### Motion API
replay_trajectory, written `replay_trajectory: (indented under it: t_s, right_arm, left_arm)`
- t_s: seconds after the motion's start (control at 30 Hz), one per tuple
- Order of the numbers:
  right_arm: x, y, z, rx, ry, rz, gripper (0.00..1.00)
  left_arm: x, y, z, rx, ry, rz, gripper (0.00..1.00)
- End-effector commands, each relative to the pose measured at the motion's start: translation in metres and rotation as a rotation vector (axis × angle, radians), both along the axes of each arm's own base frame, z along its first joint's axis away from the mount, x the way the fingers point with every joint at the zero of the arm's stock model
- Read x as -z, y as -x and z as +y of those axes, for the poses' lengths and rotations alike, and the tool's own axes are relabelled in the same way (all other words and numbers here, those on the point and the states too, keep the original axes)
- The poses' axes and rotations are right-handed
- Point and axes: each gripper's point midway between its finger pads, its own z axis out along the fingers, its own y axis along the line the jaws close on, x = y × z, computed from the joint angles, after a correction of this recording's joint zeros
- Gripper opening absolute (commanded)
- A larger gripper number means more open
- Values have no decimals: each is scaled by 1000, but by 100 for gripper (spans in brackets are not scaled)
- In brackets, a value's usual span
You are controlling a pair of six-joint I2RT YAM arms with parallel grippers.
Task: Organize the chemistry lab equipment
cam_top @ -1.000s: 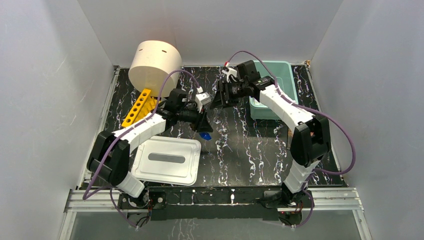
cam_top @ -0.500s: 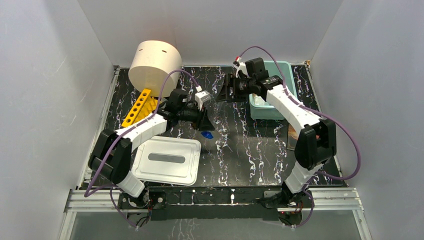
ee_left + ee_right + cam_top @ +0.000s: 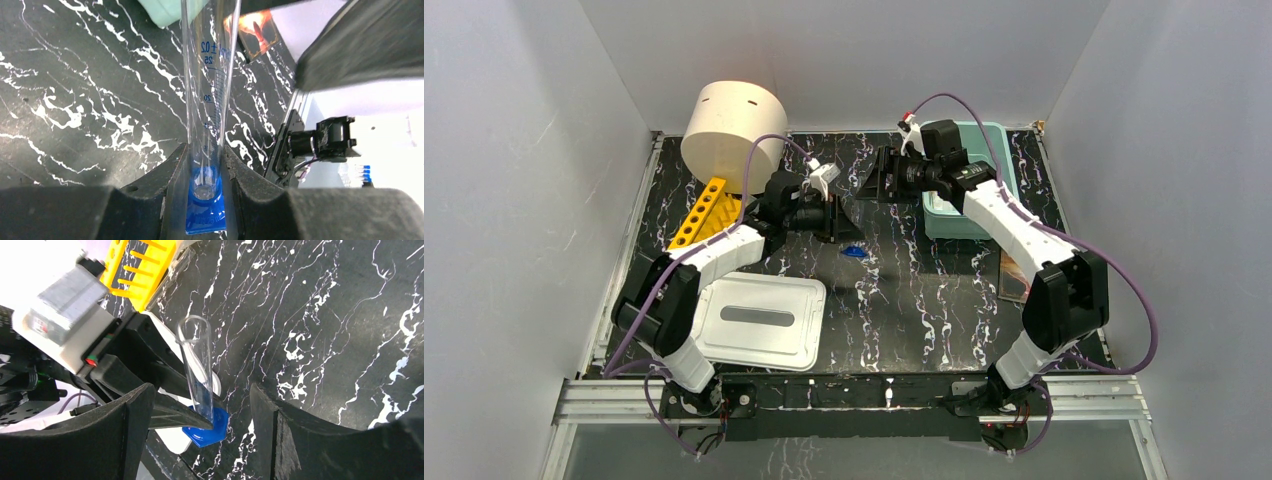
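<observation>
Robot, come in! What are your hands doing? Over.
Left gripper shut on clear measuring tube, just above its blue base. Right gripper open, facing the tube, not touching. Yellow rack off to the side, not in the way.

Left pincer (image 3: 840, 235) has drawn back from the middle of the bench (image 3: 924, 290) toward its far edge, taking the clear graduated cylinder (image 3: 207, 100) along. The blue base (image 3: 854, 251) now lies further right and back. Right pincer (image 3: 869, 188) has retreated toward the teal bin (image 3: 999, 150), its elbow swung outward.
</observation>
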Motion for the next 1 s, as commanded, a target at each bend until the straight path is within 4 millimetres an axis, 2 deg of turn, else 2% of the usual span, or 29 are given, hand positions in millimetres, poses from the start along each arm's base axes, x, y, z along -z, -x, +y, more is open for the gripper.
replay_trajectory:
  t_s: [0.0,0.33,0.57,0.63,0.77,0.8,0.87,0.97]
  right_arm:
    - [-4,-4,4,7,-33,-13,76]
    - [7,-1,9,-1,-64,9,66]
    - [15,3,19,-28,-106,26,57]
    - [14,5,23,-42,-123,35,51]
    - [9,5,25,-47,-145,24,33]
    - [7,4,25,-48,-147,16,28]
    - [2,4,25,-51,-155,-2,21]
    - [-7,-3,20,-22,-126,-49,20]
  left_arm:
    - [-40,-12,-14,-14,98,-34,6]
    - [-50,-17,-20,-20,142,-25,6]
    - [-58,-15,-24,-5,193,-27,6]
    - [-58,-15,-24,-5,194,-23,6]
    - [-57,-16,-24,-11,187,-20,7]
    - [-56,-16,-23,-16,183,-13,9]
    - [-57,-16,-23,-20,190,-7,20]
    - [-64,-15,-23,-18,201,-14,43]
